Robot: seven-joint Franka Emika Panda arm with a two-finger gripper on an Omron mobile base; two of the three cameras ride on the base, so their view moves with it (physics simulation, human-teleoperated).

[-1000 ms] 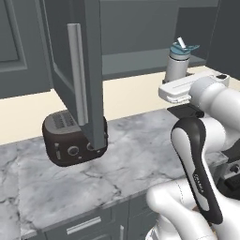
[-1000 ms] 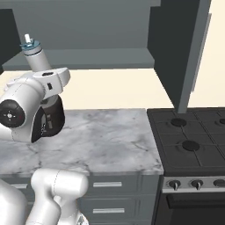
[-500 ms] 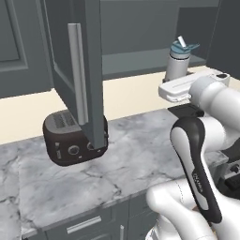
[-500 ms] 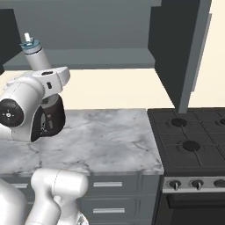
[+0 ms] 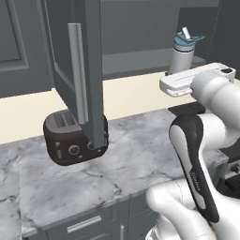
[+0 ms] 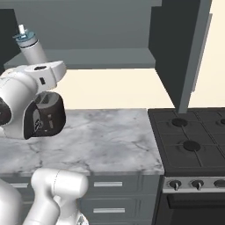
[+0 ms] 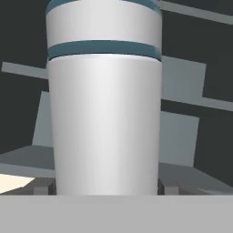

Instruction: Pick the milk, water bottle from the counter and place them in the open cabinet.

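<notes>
The water bottle (image 5: pixel 182 52), light grey with a teal cap and flip-up spout, is held upright in the air at the front of the open cabinet (image 5: pixel 136 61), about level with its grey shelf (image 6: pixel 96 57). My gripper (image 5: pixel 180 75) is shut on the bottle's lower body. In the hand view the bottle (image 7: pixel 104 118) stands close up between the two fingertips (image 7: pixel 43 187), with the cabinet's inside behind it. The same bottle (image 6: pixel 31 47) rises above my white hand (image 6: pixel 41 66) in the right base view. The milk is out of view.
The cabinet's left door (image 5: pixel 79 70) hangs open with its silver bar handle over a dark toaster (image 5: pixel 75 138) on a marble worktop (image 5: pixel 117 164). The right door (image 6: pixel 180 48) stands open above a black stove (image 6: pixel 193 140). Drawers sit under the worktop.
The hand and the water bottle have risen slightly and edged away from the cabinet shelf. The grip is unchanged.
</notes>
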